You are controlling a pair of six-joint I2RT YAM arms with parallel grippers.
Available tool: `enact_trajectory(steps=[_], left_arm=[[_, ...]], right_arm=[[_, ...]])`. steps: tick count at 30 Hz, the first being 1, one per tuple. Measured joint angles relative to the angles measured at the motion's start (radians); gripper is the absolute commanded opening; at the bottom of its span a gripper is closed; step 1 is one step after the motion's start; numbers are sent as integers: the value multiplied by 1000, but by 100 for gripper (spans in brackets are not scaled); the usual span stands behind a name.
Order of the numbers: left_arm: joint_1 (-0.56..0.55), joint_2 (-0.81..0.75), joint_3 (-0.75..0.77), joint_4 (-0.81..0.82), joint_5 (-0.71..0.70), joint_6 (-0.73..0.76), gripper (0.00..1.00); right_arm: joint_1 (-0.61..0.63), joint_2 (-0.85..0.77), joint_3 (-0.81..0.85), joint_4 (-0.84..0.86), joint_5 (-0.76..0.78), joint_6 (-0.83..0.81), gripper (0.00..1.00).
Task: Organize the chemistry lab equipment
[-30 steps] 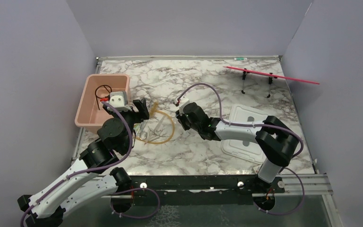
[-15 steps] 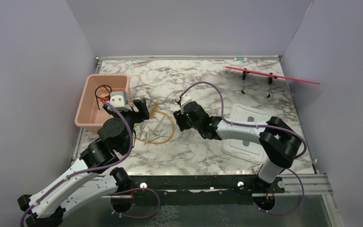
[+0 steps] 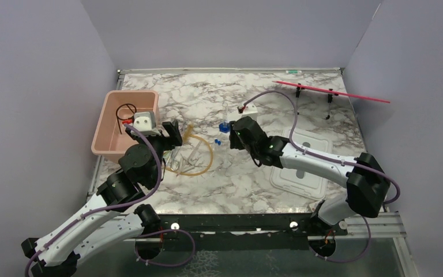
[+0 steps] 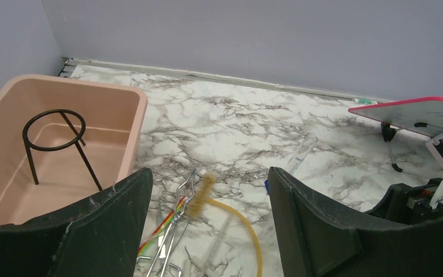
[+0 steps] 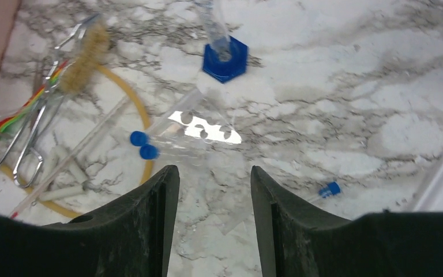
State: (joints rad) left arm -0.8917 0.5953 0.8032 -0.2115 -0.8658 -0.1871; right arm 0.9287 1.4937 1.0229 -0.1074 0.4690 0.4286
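The black wire ring with stem (image 3: pixel 126 111) stands in the pink tub (image 3: pixel 111 144); it also shows in the left wrist view (image 4: pixel 55 124). The amber tubing loop (image 3: pixel 199 158), metal tongs (image 4: pixel 170 231) and a bristle brush (image 4: pixel 201 193) lie right of the tub. Clear blue-capped tubes (image 5: pixel 141 144) lie by a clear holed piece (image 5: pixel 202 130). The blue-based vial (image 3: pixel 225 121) stands upright (image 5: pixel 224 57). My left gripper (image 4: pixel 207 179) is open above the tongs and tubing. My right gripper (image 5: pixel 214 173) is open and empty, just right of the tubes.
A white lid (image 3: pixel 300 161) lies under my right arm at the right. A red-topped stand on black legs (image 3: pixel 329 92) is at the back right. One small blue-capped tube (image 5: pixel 329 188) lies apart near my right finger. Grey walls enclose the table.
My right gripper has pulled back to the right, uncovering the upright blue-based vial and the blue-capped tubes. The left arm has not moved.
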Motion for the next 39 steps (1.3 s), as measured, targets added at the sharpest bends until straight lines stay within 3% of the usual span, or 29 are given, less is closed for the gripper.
enact_trajectory(steps=[4,11,17,33,39], left_arm=[[0,0,0,0,10,-3,78],[0,15,0,-1,48,-7,79],[0,59,0,-10,89,-7,79],[0,125,0,-15,148,-7,79],[0,142,0,-15,163,-7,79]], right_arm=[[-59,3,24,-166,47,169,45],[-220,57,11,-314,53,343,51],[-222,135,10,-339,51,392,50],[-237,230,-16,-328,14,444,34],[-243,238,-29,-290,5,443,21]])
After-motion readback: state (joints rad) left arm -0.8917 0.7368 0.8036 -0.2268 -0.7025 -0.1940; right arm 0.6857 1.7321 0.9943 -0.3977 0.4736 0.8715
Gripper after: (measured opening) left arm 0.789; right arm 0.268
